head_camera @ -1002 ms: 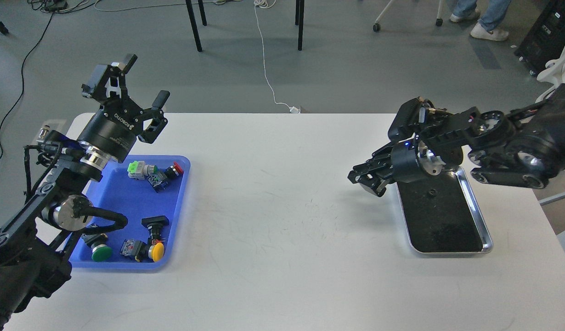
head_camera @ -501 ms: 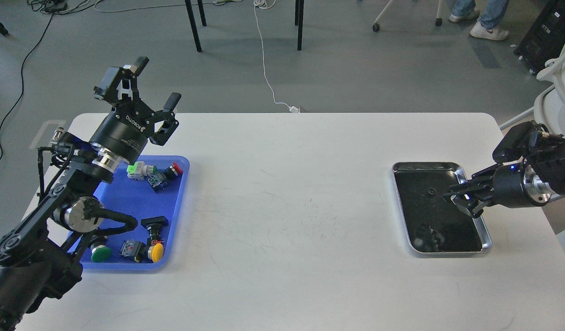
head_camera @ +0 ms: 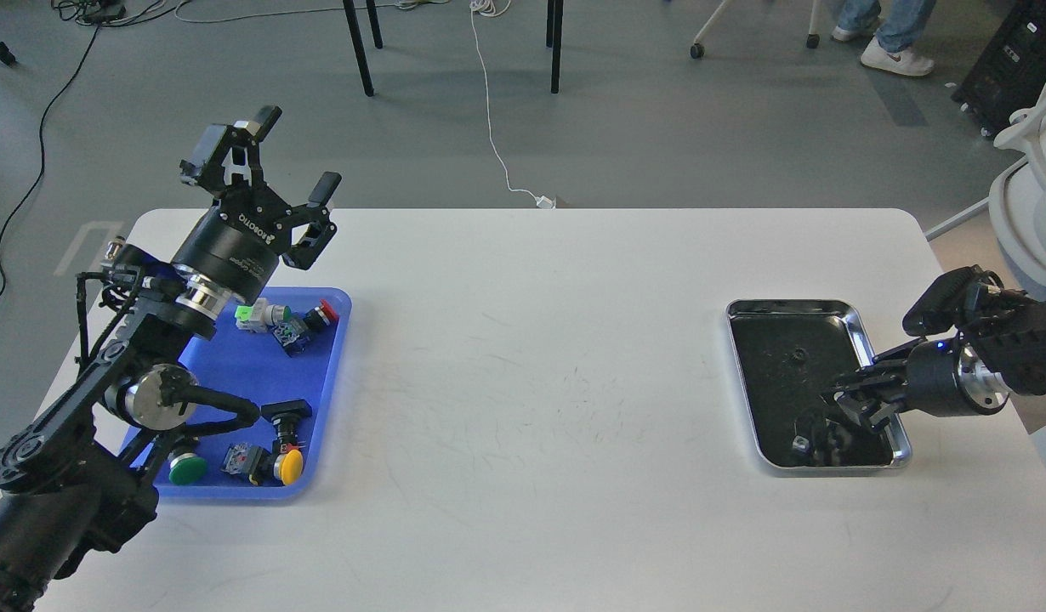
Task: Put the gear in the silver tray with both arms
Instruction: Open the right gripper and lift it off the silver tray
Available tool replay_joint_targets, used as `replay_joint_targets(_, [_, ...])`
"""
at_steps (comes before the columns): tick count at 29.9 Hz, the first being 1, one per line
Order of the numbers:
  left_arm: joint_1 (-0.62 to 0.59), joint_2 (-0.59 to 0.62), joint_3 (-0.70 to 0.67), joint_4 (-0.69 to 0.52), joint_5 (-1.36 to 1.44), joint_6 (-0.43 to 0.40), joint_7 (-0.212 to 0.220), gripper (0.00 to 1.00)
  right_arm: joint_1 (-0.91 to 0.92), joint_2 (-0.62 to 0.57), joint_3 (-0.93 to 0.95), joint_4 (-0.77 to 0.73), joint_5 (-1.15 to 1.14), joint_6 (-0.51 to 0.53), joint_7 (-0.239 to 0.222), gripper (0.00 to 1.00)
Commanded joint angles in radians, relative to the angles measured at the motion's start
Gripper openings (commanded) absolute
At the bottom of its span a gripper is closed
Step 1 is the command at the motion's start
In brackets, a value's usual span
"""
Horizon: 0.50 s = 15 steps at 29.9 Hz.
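The silver tray (head_camera: 793, 304) lies at the right of the white table. A small dark gear (head_camera: 797, 355) rests on its dark bottom, in the far half. My right gripper (head_camera: 855, 405) comes in from the right edge and hangs low over the tray's near right part. Its dark fingers are slightly open. It is well apart from the gear. My left gripper (head_camera: 292, 153) is open and empty. It is raised high above the far edge of the blue tray.
A blue plastic tray (head_camera: 332, 382) at the left holds several push buttons and switch parts, green, red and yellow. The table's far edge runs behind it. Chair legs and a white cable are on the floor beyond.
My right arm has swung off the tray's far left to the right edge, then lowered its gripper toward the tray's near end. My left gripper has moved slightly to the right. The gear has not moved.
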Motion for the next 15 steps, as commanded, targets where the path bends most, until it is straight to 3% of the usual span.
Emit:
replay_joint_targets(1, [0.001, 0.0, 0.0, 0.0, 0.0, -0.001, 0.0, 0.98, -0.027, 0.016, 0.019, -0.013, 0.0, -0.001, 0.0, 0.22])
replay_joint_targets(9, [0.001, -0.001, 0.0, 0.0, 0.0, -0.001, 0.0, 0.98, -0.045, 0.016, 0.026, -0.013, 0.0, -0.003, 0.0, 0.29])
replay_joint_targets(14, [0.001, -0.001, 0.0, 0.0, 0.0, -0.001, 0.0, 0.98, -0.047, 0.012, 0.03, -0.002, 0.002, -0.005, 0.0, 0.52])
replay_joint_targets(15, [0.001, 0.0, 0.0, 0.0, -0.002, -0.001, 0.0, 0.98, -0.045, 0.009, 0.042, -0.002, 0.002, -0.006, 0.0, 0.6])
